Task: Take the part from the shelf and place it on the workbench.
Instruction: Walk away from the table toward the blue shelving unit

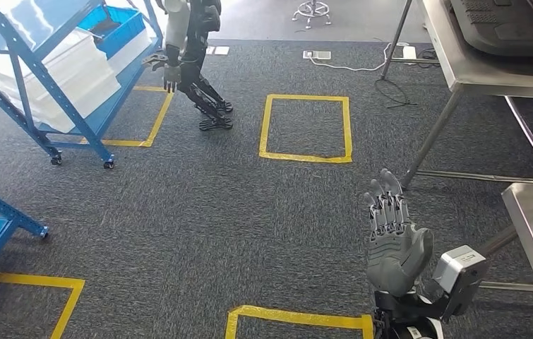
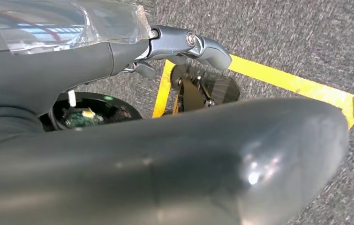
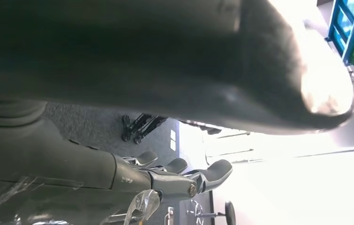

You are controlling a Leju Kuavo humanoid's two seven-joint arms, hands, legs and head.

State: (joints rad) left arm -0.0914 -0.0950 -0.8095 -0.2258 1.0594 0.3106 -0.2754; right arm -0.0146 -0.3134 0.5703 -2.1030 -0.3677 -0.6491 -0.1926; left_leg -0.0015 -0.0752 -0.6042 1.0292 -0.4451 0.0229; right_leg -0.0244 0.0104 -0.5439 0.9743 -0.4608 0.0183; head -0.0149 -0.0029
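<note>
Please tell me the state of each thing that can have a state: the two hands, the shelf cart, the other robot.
Right hand: raised, fingers straight, holding nothing.
Left hand: fingers extended, holding nothing.
Blue shelf cart: standing on wheels, loaded with white trays.
Other robot: upright beside the cart.

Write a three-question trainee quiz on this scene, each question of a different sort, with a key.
1. True or false: the right hand is holding a part.
2. Multiple choice: what stands beside the blue shelf at the far left? A) a second humanoid robot B) a forklift C) a stack of cardboard boxes
3. Fill in: the squares marked on the grey carpet are outlined in ____ tape.

Key
1. False. Its fingers are spread apart and nothing is in it.
2. A.
3. Yellow.
</note>
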